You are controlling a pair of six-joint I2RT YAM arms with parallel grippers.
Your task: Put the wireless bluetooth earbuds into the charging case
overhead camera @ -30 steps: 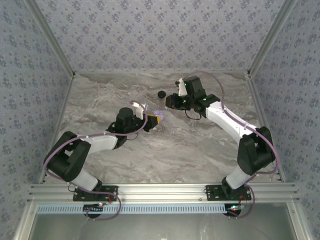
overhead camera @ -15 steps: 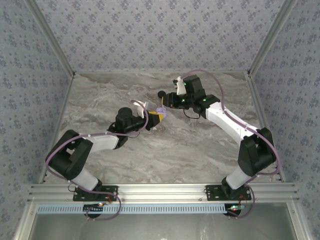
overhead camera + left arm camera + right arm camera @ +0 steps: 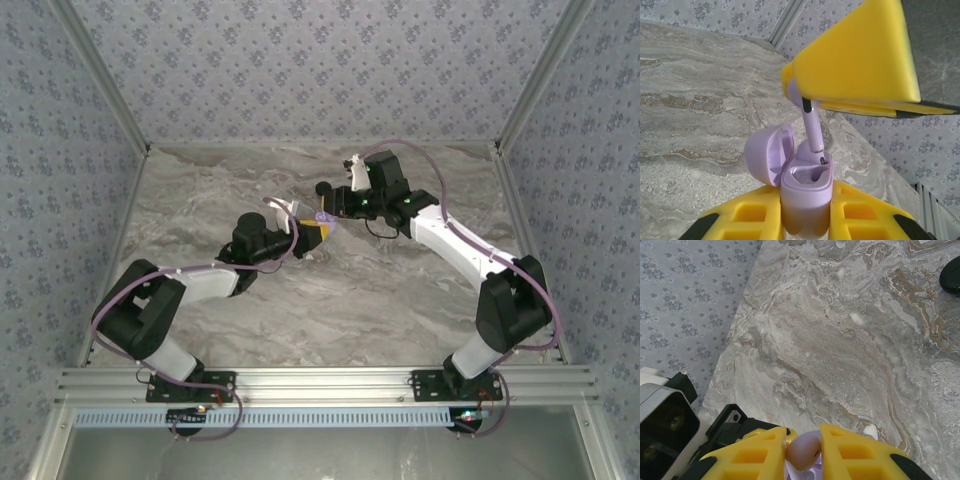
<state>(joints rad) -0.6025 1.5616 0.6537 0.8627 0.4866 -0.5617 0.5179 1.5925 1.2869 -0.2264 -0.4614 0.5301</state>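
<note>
Misalignment worried me: earbud (image 3: 812, 127) pinched in right gripper (image 3: 803, 446) could snag rim of case (image 3: 807, 186) clamped in left gripper (image 3: 806, 222).

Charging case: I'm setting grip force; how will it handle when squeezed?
Probably rigid: the charging case shows no dent in the left end effector. Its smooth rounded shell looks slippery and may twist. The open lid seems the fragile part.

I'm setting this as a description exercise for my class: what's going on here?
The left claw grips a small lavender case with its lid flipped open. The right claw pinches an earbud above it, the stem's tip at the mouth of one slot, not yet seated. A black round object lies on the table nearby.
</note>
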